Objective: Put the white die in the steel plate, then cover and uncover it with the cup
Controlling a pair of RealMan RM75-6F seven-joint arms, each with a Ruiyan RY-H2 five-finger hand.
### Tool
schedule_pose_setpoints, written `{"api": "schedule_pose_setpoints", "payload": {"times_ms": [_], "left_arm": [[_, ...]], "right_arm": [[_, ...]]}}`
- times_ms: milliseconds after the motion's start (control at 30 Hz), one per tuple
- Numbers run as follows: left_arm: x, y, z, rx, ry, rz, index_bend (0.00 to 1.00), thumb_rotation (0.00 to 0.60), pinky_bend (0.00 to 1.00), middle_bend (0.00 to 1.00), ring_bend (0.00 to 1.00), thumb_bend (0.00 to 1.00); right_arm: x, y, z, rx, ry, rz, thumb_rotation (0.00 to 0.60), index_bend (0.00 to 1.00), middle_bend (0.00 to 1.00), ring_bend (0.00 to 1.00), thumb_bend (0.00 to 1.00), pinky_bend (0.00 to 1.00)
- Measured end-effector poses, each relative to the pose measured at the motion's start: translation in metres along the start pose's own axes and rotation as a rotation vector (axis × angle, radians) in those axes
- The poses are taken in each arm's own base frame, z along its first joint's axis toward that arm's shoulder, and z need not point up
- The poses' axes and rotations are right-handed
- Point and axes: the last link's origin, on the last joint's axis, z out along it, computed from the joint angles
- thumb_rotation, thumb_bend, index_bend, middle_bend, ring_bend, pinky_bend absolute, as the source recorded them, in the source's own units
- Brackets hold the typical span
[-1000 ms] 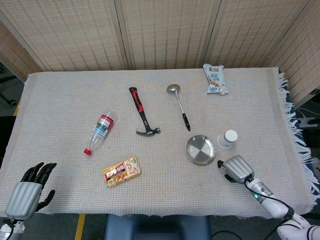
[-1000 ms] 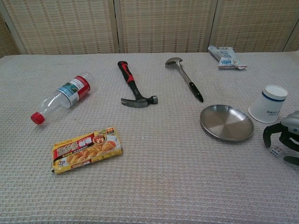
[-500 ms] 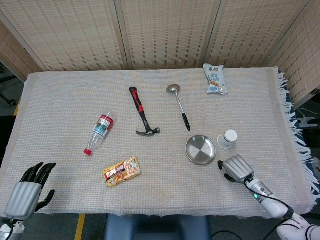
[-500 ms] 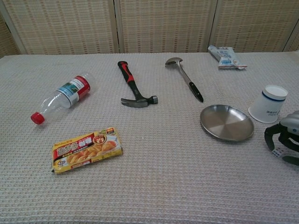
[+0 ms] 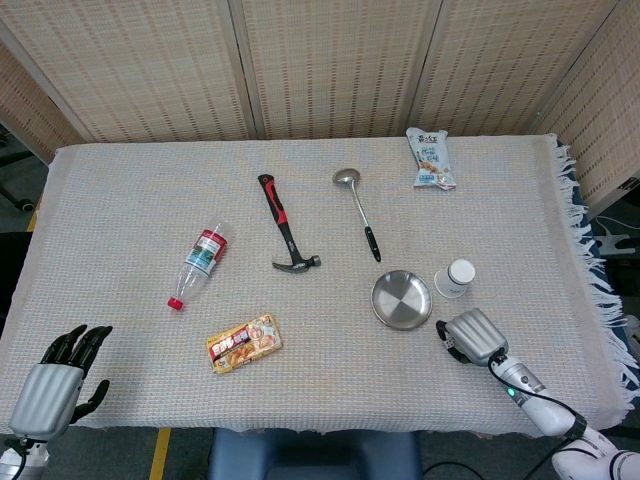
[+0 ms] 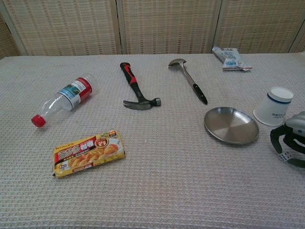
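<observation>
Our right hand (image 6: 291, 144) sits low on the cloth, fingers curled round the white die (image 6: 284, 155), which barely shows between them; we judge it pinched but loosely. Left hand (image 5: 55, 385) rests spread, well apart. Steel plate (image 6: 231, 125) is just left of the right hand, cup (image 6: 274, 106) just beyond it. Risk: the die slips on lifting, or the wrist bumps the cup. Versus a second ago, the fingers have closed further and hide more of the die.
</observation>
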Motion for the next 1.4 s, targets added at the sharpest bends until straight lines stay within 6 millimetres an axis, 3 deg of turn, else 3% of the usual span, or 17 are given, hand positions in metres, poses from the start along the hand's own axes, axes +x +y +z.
{"api": "schedule_pose_setpoints", "payload": {"times_ms": [433, 600, 733, 933, 1067, 1267, 1400], "left_arm": [[0.000, 0.000, 0.000, -0.001, -0.002, 0.002, 0.10, 0.600, 0.18, 0.13, 0.09, 0.35], [-0.001, 0.001, 0.000, -0.001, -0.004, 0.002, 0.09, 0.600, 0.18, 0.13, 0.09, 0.35], [-0.001, 0.000, 0.000, -0.001, -0.003, 0.001, 0.09, 0.600, 0.18, 0.13, 0.09, 0.35], [-0.001, -0.001, 0.000, 0.003, -0.005, -0.003, 0.09, 0.600, 0.18, 0.13, 0.09, 0.35], [0.000, -0.001, 0.000, 0.002, -0.002, -0.004, 0.09, 0.600, 0.18, 0.13, 0.09, 0.35], [-0.001, -0.001, 0.000, 0.003, -0.004, -0.005, 0.09, 0.600, 0.18, 0.13, 0.09, 0.35], [-0.001, -0.001, 0.000, 0.001, -0.004, -0.003, 0.09, 0.600, 0.18, 0.13, 0.09, 0.35]], "right_arm": [[0.018, -0.007, 0.005, 0.016, 0.091, 0.051, 0.600, 0.64, 0.79, 0.79, 0.24, 1.00], [0.044, -0.015, 0.023, 0.030, 0.203, 0.116, 0.600, 0.64, 0.79, 0.79, 0.24, 1.00], [0.047, -0.018, 0.041, 0.029, 0.227, 0.133, 0.600, 0.62, 0.79, 0.79, 0.24, 1.00], [0.044, -0.020, 0.065, 0.032, 0.242, 0.148, 0.600, 0.57, 0.79, 0.79, 0.24, 1.00], [0.043, -0.022, 0.073, 0.042, 0.251, 0.147, 0.600, 0.49, 0.79, 0.77, 0.15, 1.00], [0.047, -0.022, 0.071, 0.060, 0.292, 0.150, 0.600, 0.39, 0.78, 0.72, 0.07, 1.00], [0.052, -0.021, 0.066, 0.067, 0.323, 0.147, 0.600, 0.37, 0.67, 0.63, 0.07, 1.00]]}}
